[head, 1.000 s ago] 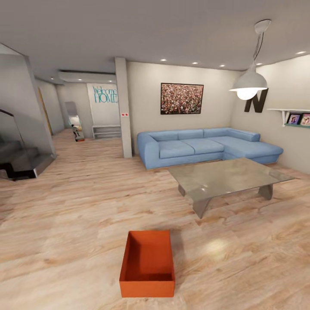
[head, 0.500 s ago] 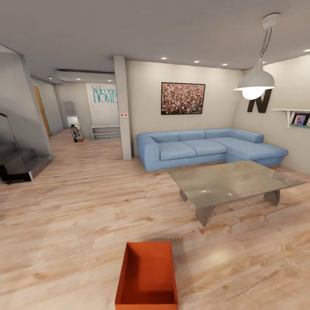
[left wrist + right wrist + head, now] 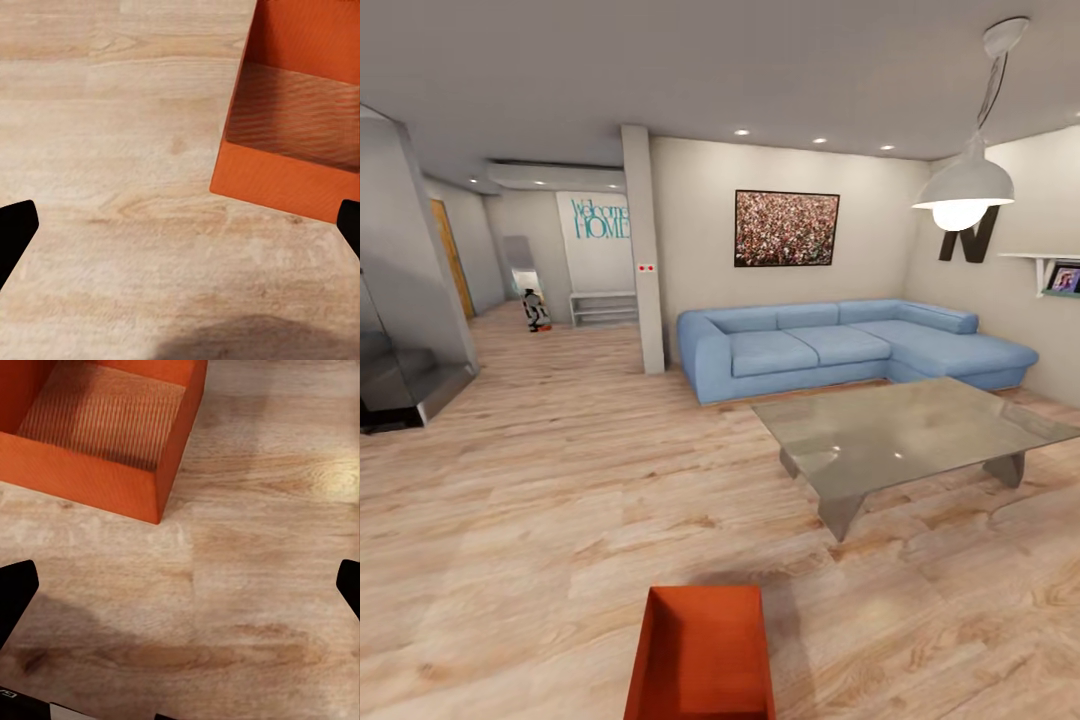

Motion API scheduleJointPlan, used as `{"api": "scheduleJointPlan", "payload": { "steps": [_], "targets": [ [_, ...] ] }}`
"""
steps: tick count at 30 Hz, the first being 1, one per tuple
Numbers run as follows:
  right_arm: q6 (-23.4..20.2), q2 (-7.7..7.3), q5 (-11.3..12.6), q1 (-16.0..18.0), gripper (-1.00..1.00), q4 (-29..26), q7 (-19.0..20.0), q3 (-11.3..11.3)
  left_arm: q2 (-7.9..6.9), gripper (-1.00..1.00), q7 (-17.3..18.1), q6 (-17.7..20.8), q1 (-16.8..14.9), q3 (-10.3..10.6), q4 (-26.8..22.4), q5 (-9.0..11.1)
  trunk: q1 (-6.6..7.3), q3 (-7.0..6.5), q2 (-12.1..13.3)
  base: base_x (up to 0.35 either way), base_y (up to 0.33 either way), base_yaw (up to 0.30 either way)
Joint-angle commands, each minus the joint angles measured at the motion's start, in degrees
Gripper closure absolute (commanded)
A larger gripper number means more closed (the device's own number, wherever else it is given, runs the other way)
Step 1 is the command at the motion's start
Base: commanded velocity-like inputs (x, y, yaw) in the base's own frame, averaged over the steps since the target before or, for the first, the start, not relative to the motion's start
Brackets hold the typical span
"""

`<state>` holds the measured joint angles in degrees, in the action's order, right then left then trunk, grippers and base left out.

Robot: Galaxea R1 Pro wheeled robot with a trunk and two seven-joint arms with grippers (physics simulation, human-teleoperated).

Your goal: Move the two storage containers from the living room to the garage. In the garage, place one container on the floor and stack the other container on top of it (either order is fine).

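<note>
Left gripper point(image 3: 180, 232): your jaws are wide open, holding nothing, over bare wood floor point(image 3: 112, 150)
Right gripper point(image 3: 180, 592): wide open too, and empty
Storage container point(image 3: 702, 655): sits on the floor right in front of you, between both grippers
Long side: points straight away from you
Nearer arm: about the same for both, so reach with both

Near floor: bare wood floor point(image 3: 540, 520) on both sides of the orange bin point(image 3: 702, 655).
Right, farther: glass coffee table point(image 3: 910, 430), sofa point(image 3: 840, 345) behind.
Far left: stairs point(image 3: 400, 375).
</note>
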<state>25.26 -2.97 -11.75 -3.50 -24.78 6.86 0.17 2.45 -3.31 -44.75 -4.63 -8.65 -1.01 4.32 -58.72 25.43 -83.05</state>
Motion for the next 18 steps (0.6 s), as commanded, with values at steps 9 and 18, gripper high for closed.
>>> {"api": "scheduleJointPlan", "payload": {
  "steps": [9,18],
  "targets": [
    [0.1,-0.02,0.0,0.0,-1.00,-0.1,0.2,0.0,0.02,-1.00,0.0,-0.2,0.0,0.2,0.0,0.4,-0.01,0.05,0.0,0.008,0.000,0.160],
    [0.1,-0.02,0.0,0.0,-1.00,-0.1,0.2,0.0,0.02,-1.00,0.0,-0.2,0.0,0.2,0.0,0.4,-0.01,0.05,0.0,0.000,0.000,0.285]
  ]
}}
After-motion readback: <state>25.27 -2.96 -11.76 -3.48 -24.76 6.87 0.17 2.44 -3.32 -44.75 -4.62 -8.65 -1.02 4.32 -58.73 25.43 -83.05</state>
